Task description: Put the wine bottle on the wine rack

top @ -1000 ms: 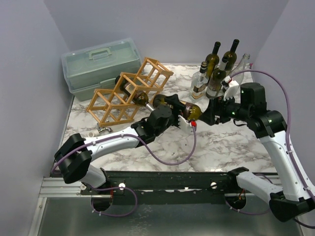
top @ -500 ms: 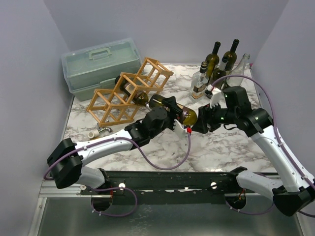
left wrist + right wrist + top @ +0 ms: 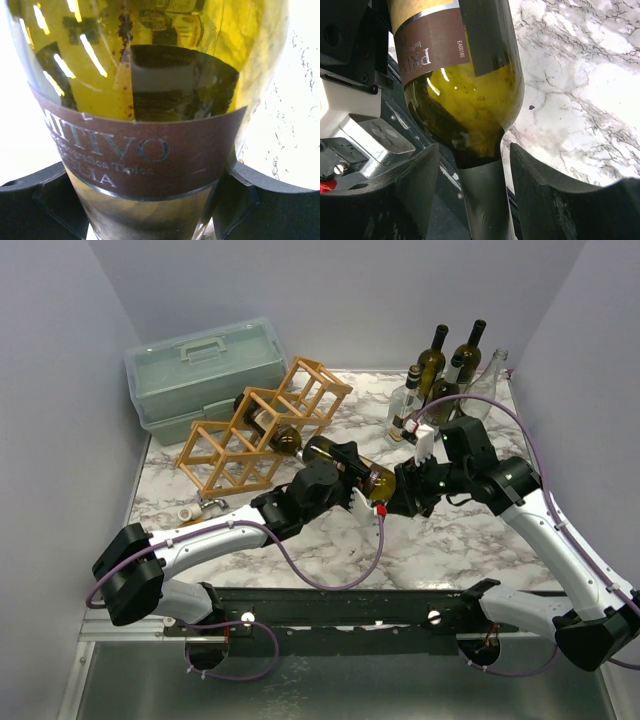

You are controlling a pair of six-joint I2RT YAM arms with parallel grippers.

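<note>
Bottle (image 3: 378,478): held level over the bench (image 3: 480,540), base near the rack (image 3: 240,445), in no cell yet.
Left gripper (image 3: 147,200): clamped on the body.
Right gripper (image 3: 475,195): jaws astride the neck, gaps showing (no grip).
Remaining: insertion.

Lab booth: plain grey walls (image 3: 340,290) around marble-print tabletop (image 3: 470,540).

Gripping a bottle (image 3: 378,478) by the body with the left pincer (image 3: 345,468), mid-tabletop (image 3: 470,540), with the right pincer (image 3: 405,490) at its neck end. Behind, to the left: rack (image 3: 235,455), toolbox (image 3: 200,365). Behind, to the right: standing bottles (image 3: 440,380).
</note>
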